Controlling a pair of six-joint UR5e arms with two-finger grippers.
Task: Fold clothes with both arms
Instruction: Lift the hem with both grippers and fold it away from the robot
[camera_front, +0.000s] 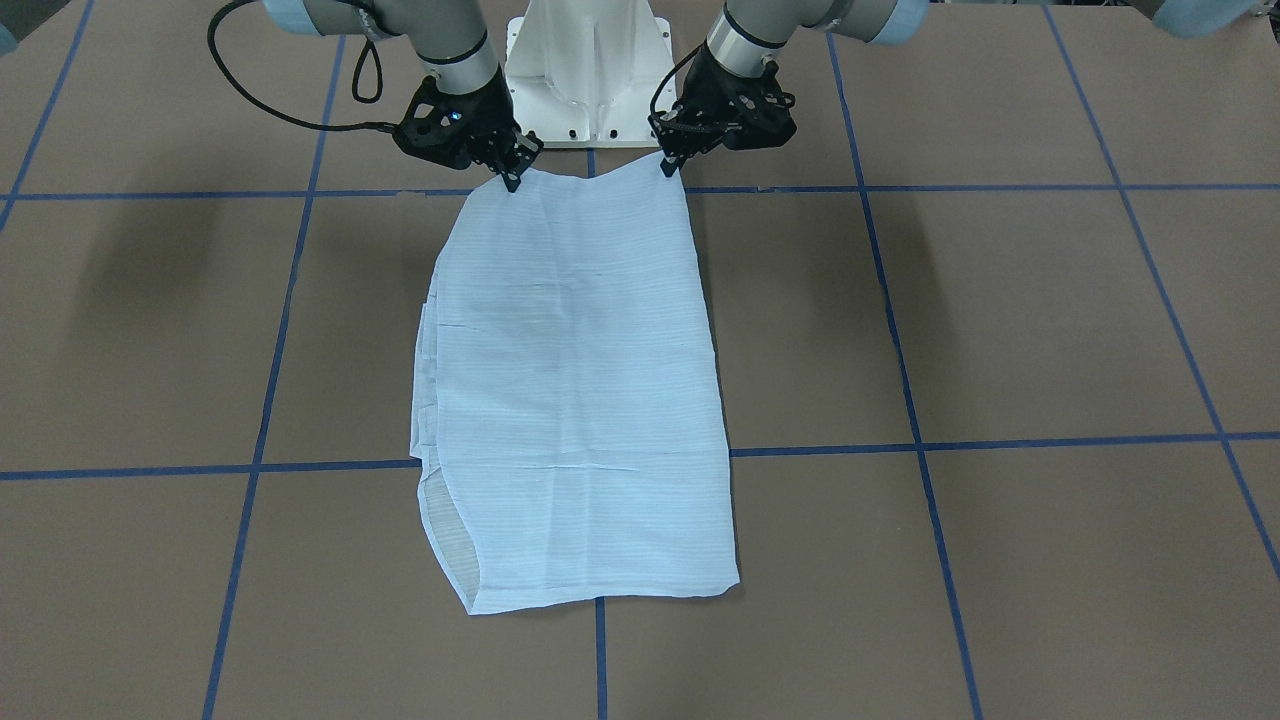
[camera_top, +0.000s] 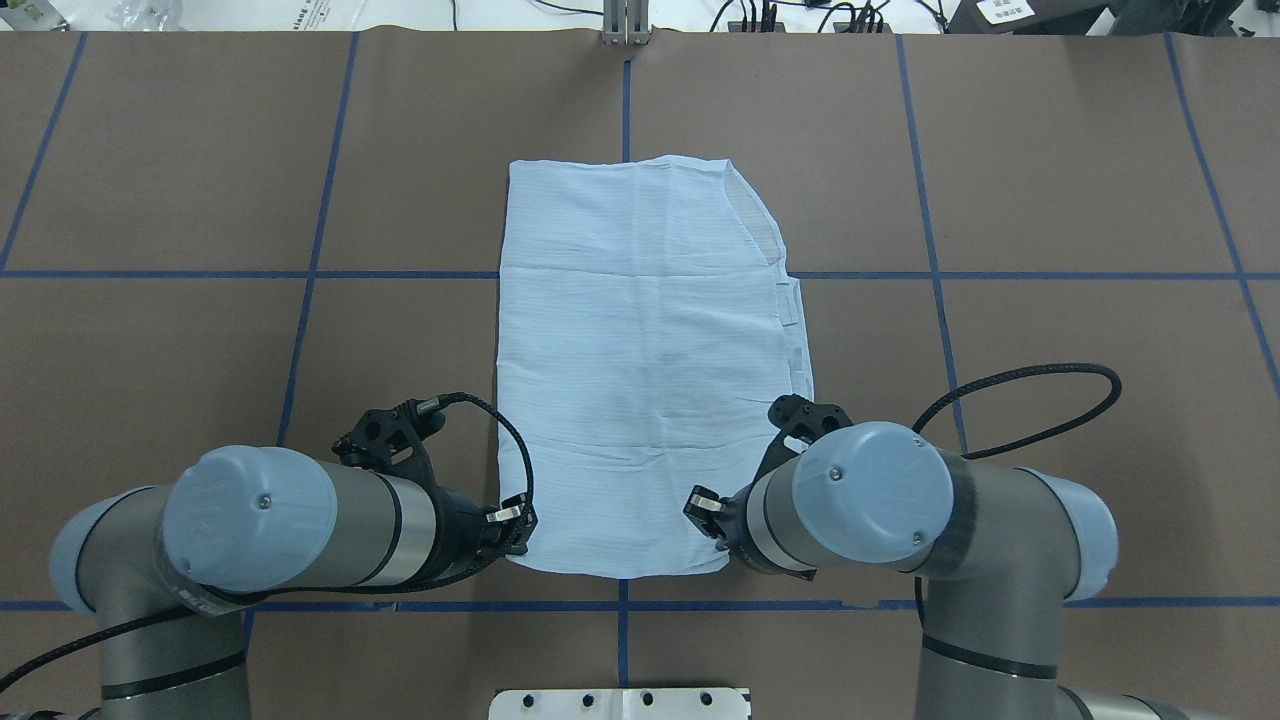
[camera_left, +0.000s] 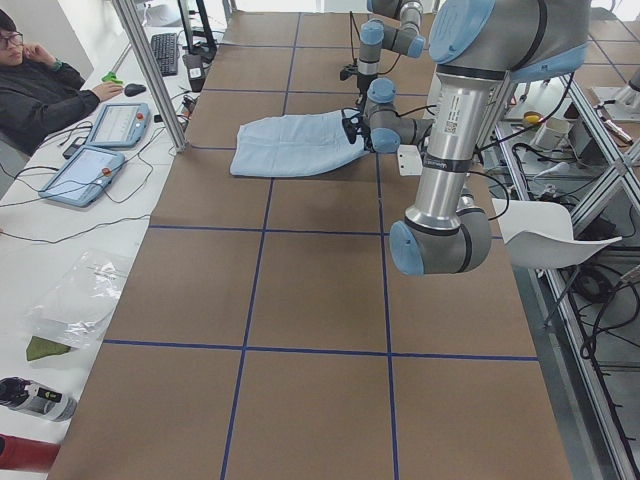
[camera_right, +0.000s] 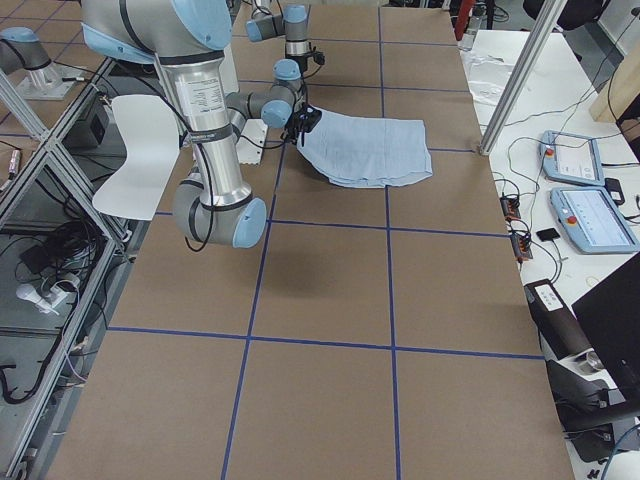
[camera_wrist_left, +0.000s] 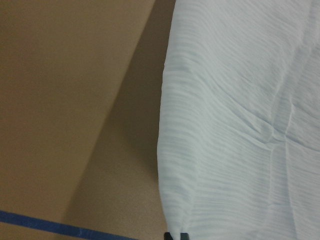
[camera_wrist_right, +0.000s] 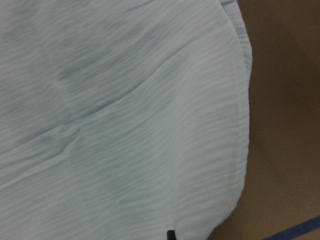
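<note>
The clothes are one light-blue striped shirt (camera_front: 570, 380), folded into a long rectangle and lying in the middle of the brown table (camera_top: 640, 360) with its near end held up. My left gripper (camera_front: 668, 165) is shut on the shirt's corner nearest the robot, on the right in the front-facing view. My right gripper (camera_front: 512, 180) pinches the other near corner. The hem between them sags slightly. Overhead, the left gripper (camera_top: 518, 535) and the right gripper (camera_top: 703, 505) sit at the shirt's bottom corners. Each wrist view is filled with crinkled fabric (camera_wrist_left: 240, 125) (camera_wrist_right: 125, 125), with black fingertips at the bottom edge.
The white pedestal base (camera_front: 588, 70) stands just behind the grippers. Blue tape lines (camera_front: 1000, 442) mark a grid on the table. A person (camera_left: 40, 95) sits at a side desk with control tablets (camera_left: 85, 170) beyond the table's far edge.
</note>
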